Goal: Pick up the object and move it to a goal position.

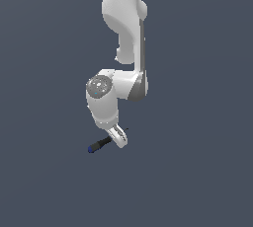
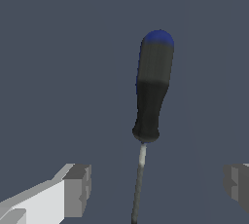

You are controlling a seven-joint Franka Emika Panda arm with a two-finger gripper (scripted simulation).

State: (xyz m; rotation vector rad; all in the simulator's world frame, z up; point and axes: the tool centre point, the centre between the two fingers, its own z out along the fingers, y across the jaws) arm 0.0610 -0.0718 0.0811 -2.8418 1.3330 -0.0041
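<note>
Our claw is spread wide, its fingers straddling the screwdriver at the thin shaft — not the handle. We should shift toward the black handle before closing, since the shaft looks likely to slip.

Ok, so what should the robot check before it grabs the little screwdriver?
1. Gripper open: ok, the fingers stand wide apart.
2. Screwdriver between the fingers: ok, but it is the thin shaft that runs between them; the handle lies beyond.
3. Fingers not touching it yet: ok, gaps on both sides.
4. Gripper low enough: cannot tell; in the exterior view it sits right at the screwdriver.
5. Nothing else in the way: ok, none seen.
6. Goal position known: cannot tell, no marker shows.
</note>
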